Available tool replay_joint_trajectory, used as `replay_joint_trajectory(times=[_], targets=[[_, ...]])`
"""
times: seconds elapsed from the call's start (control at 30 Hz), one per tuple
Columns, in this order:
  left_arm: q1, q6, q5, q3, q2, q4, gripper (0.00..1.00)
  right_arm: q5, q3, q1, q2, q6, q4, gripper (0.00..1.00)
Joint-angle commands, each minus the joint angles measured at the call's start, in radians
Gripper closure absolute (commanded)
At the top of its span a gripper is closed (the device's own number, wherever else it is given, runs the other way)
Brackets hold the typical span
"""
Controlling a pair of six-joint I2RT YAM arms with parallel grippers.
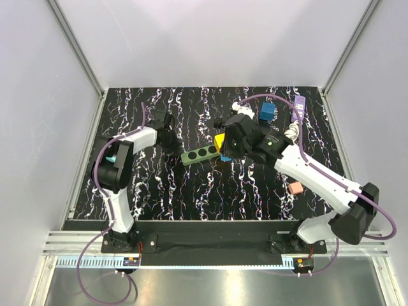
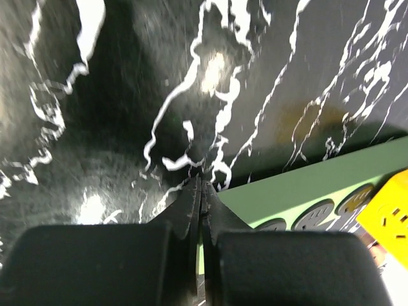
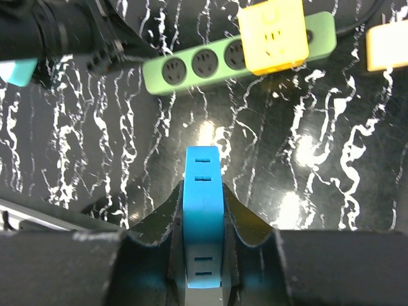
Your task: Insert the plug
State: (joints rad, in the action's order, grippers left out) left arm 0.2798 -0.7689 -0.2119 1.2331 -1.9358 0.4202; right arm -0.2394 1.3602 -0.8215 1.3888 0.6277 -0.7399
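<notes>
Worked over a black, white-veined tabletop (image 1: 159,191) boxed in by pale walls. Found the green power strip (image 1: 199,154) at mid-frame in the top view, lying slantwise, with a yellow adapter (image 1: 220,141) already seated toward its right end (and three round sockets free to its left). Saw the blue plug (image 3: 203,217) clamped in the jaws of the right gripper (image 3: 203,194), low centre in the right wrist view, well apart from the strip and not yet inserted. Judged the task barely under way: grasp done; approach, alignment and push-in left. Read the plug's long axis as running straight up that frame, leading end pointed toward the strip. Noted the left gripper (image 2: 199,185) pinched tight on nothing, near the strip's left end.
</notes>
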Motion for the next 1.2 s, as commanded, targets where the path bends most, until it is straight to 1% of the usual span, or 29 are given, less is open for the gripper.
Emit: replay_joint_trajectory(times=[0.0, 0.1, 0.27, 0.3, 0.4, 0.47, 0.57, 0.67, 0.7, 0.73, 0.77, 0.8, 0.83, 0.87, 0.9, 0.93, 1.0, 1.03, 1.07, 1.17], targets=[[0.031, -0.019, 0.055, -0.072, 0.026, -0.017, 1.00, 0.018, 0.068, 0.001, 0.042, 0.020, -0.019, 1.00], [0.080, -0.053, 0.066, -0.135, 0.073, -0.046, 1.00, 0.003, 0.091, 0.001, 0.078, 0.047, -0.018, 1.00], [0.133, -0.133, 0.037, -0.297, 0.190, -0.126, 1.00, 0.034, 0.172, 0.001, 0.150, 0.093, -0.035, 1.00], [0.156, -0.141, 0.029, -0.314, 0.204, -0.147, 1.00, 0.038, 0.186, 0.001, 0.185, 0.095, -0.039, 1.00], [0.171, -0.167, 0.002, -0.353, 0.247, -0.150, 1.00, 0.037, 0.243, 0.001, 0.271, 0.127, -0.082, 1.00], [0.170, -0.168, -0.015, -0.374, 0.264, -0.149, 1.00, 0.038, 0.275, 0.002, 0.314, 0.171, -0.111, 1.00], [0.148, -0.142, -0.026, -0.379, 0.326, -0.095, 1.00, 0.052, 0.309, 0.001, 0.394, 0.233, -0.154, 1.00], [0.084, -0.083, -0.059, -0.379, 0.434, -0.057, 1.00, 0.074, 0.335, 0.002, 0.453, 0.276, -0.185, 1.00], [0.034, -0.038, -0.101, -0.383, 0.499, -0.044, 1.00, 0.075, 0.341, 0.001, 0.478, 0.283, -0.191, 1.00], [0.009, -0.015, -0.121, -0.382, 0.535, -0.037, 0.94, 0.077, 0.347, 0.001, 0.489, 0.290, -0.199, 1.00], [-0.035, 0.014, -0.135, -0.379, 0.566, -0.008, 0.84, 0.077, 0.364, -0.001, 0.519, 0.302, -0.208, 1.00], [-0.048, 0.082, -0.155, -0.368, 0.619, 0.009, 0.74, 0.077, 0.376, 0.002, 0.536, 0.306, -0.217, 1.00], [-0.056, 0.118, -0.159, -0.332, 0.636, 0.035, 0.54, 0.086, 0.392, 0.002, 0.556, 0.308, -0.223, 1.00], [-0.057, 0.153, -0.146, -0.308, 0.650, 0.102, 0.47, 0.094, 0.431, 0.004, 0.600, 0.319, -0.246, 1.00], [-0.057, 0.213, -0.135, -0.288, 0.667, 0.132, 0.38, 0.100, 0.456, 0.007, 0.624, 0.325, -0.260, 1.00], [-0.057, 0.233, -0.127, -0.262, 0.672, 0.153, 0.23, 0.101, 0.482, 0.010, 0.645, 0.328, -0.275, 1.00], [-0.057, 0.279, -0.094, -0.251, 0.687, 0.206, 0.06, 0.077, 0.571, 0.012, 0.713, 0.349, -0.355, 1.00], [-0.057, 0.290, -0.084, -0.254, 0.695, 0.216, 0.01, 0.045, 0.600, 0.012, 0.731, 0.362, -0.383, 1.00], [-0.057, 0.299, -0.081, -0.257, 0.698, 0.232, 0.01, 0.031, 0.646, 0.016, 0.746, 0.394, -0.429, 1.00], [-0.057, 0.321, -0.089, -0.279, 0.715, 0.244, 0.01, 0.014, 0.701, 0.030, 0.795, 0.455, -0.482, 1.00]])
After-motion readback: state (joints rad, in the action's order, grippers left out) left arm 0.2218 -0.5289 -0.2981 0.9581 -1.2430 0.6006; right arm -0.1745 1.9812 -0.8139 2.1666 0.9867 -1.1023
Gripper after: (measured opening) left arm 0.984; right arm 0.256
